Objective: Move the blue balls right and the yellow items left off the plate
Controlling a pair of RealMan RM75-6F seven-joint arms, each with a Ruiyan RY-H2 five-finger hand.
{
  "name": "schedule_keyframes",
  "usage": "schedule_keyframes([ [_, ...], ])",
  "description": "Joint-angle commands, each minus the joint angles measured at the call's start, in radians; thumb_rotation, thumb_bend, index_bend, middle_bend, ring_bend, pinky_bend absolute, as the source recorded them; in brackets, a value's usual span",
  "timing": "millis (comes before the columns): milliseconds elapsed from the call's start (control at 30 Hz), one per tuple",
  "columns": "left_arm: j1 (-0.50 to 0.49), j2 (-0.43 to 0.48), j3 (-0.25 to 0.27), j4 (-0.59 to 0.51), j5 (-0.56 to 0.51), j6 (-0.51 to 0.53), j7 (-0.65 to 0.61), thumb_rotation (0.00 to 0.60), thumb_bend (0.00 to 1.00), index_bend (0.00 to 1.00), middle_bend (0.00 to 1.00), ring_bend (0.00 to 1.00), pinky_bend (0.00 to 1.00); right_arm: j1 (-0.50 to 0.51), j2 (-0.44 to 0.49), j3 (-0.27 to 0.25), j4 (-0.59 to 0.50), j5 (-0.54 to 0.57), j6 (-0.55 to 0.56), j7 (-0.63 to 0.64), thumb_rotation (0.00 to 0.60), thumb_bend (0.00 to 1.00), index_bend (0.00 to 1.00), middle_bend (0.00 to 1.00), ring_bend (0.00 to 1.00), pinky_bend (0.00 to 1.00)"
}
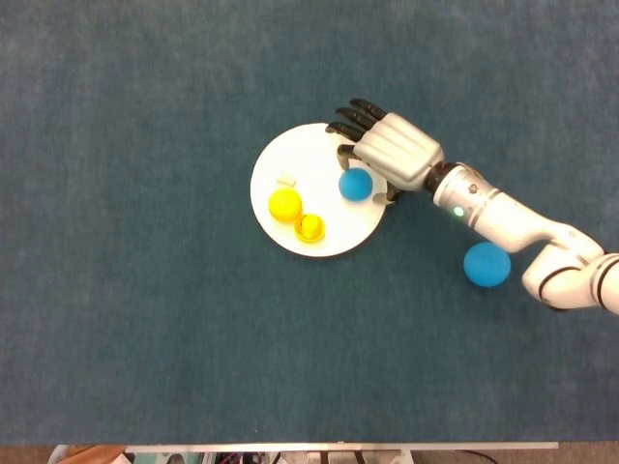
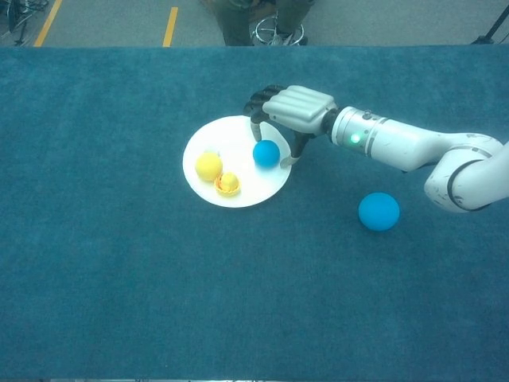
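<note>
The blue-carpeted table (image 1: 145, 319) is carrying everything here, and near its middle the white plate (image 1: 290, 155) is holding three coloured things plus one small pale scrap (image 1: 285, 181) that is too small to make out. The right hand (image 1: 382, 153) is reaching in over the plate's right edge, palm down, its dark fingers (image 1: 350, 121) arched over the blue ball on the plate (image 1: 355, 183) with the thumb tip standing just beside the ball's right side; it is grasping nothing as yet, fingers apart, and whether any fingertip is touching the ball cannot be told. The left hand is not showing in either view. The step in hand seems to be the pickup of this second blue ball, since the other blue ball (image 1: 486, 264) is already lying on the cloth well to the right of the plate. The next move is likely calling for the fingers to close around the ball without rolling it toward the yellow things. Counting: one plate, two blue balls, one yellow ball (image 1: 284, 204), and one smaller yellow item (image 1: 309, 228) sitting just beside it.
</note>
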Motion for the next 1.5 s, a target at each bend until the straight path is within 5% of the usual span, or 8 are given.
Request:
schedule_keyframes([
  [33, 0.0, 0.0, 0.0, 0.0, 0.0, 0.0, 0.0, 0.6, 0.01, 0.42, 0.49, 0.39, 0.51, 0.001, -0.004, -0.003, 0.006, 0.0, 0.002, 0.004, 0.6, 0.0, 0.45, 0.16, 0.03, 0.04],
  [833, 0.003, -0.005, -0.002, 0.007, -0.004, -0.008, -0.003, 0.6, 0.01, 0.42, 0.49, 0.39, 0.51, -0.016, -0.021, -0.021, 0.035, -0.002, 0.045, 0.032, 0.6, 0.0, 0.5, 0.16, 0.02, 0.04],
  [1167, 0.006, -0.007, -0.002, 0.012, -0.005, -0.008, -0.009, 0.6, 0.01, 0.42, 0.49, 0.39, 0.51, -0.01, -0.022, -0.021, 0.034, -0.001, 0.041, 0.062, 0.6, 0.0, 0.32, 0.16, 0.02, 0.04],
  [1500, 0.007, -0.009, -0.002, 0.017, -0.005, -0.011, -0.012, 0.6, 0.01, 0.42, 0.49, 0.39, 0.51, -0.001, -0.011, -0.024, 0.011, 0.0, 0.028, 0.127, 0.6, 0.0, 0.31, 0.16, 0.02, 0.04],
])
